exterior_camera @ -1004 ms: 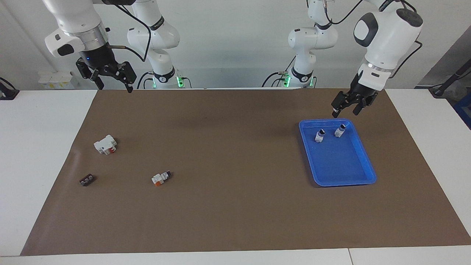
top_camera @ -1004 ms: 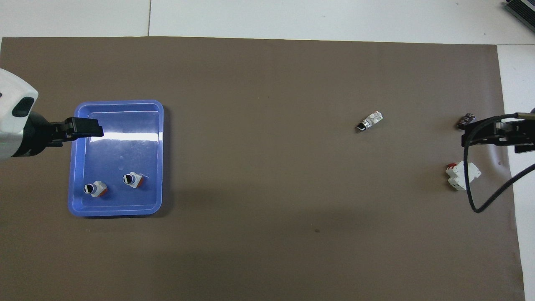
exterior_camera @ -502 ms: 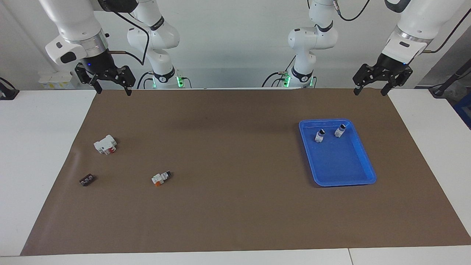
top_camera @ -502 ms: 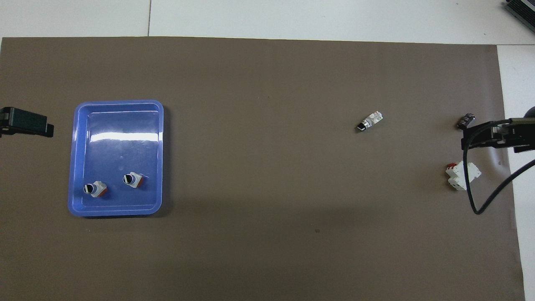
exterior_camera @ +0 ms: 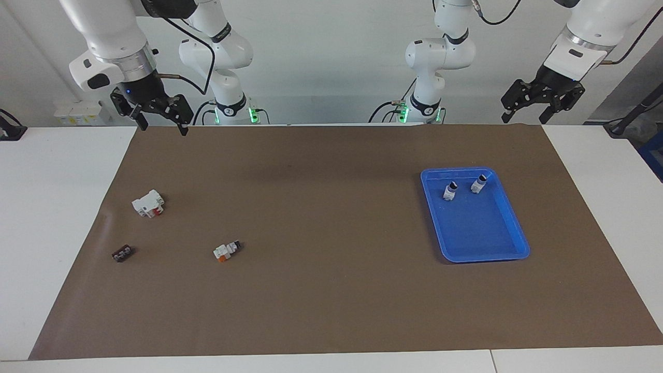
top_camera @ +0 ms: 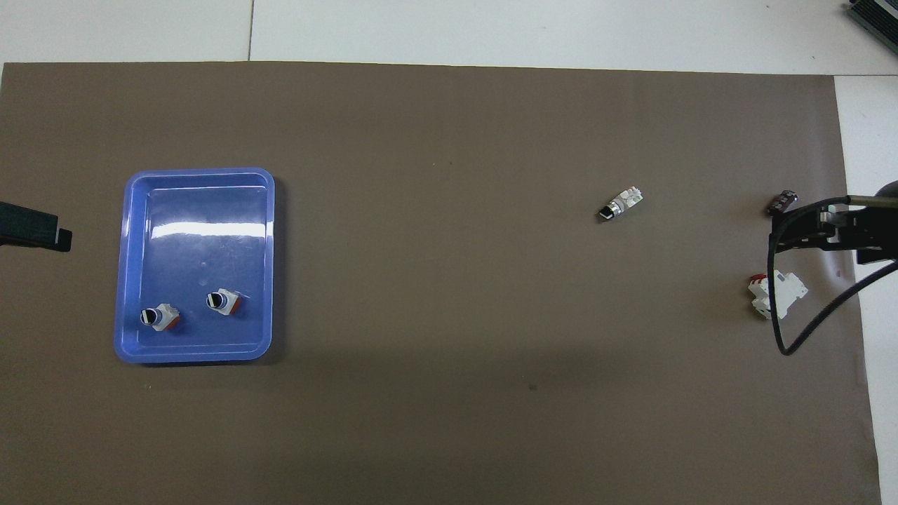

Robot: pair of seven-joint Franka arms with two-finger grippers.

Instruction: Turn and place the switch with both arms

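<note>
One switch (exterior_camera: 227,251) lies on its side on the brown mat, well below our raised right gripper (exterior_camera: 155,111), jaws apart; two switches stand in the blue tray (exterior_camera: 510,228), off to the side of our spread, empty left gripper (exterior_camera: 541,101)

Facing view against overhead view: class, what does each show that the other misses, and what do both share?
Only the facing view shows much of both arms, their bases and both open tools, left tool and right tool, raised and empty. Only the overhead view shows the standing switches' black knob tops from straight above. Both share the blue tray holding two switches, the lone switch lying on the mat, the larger white block and the dark block.
</note>
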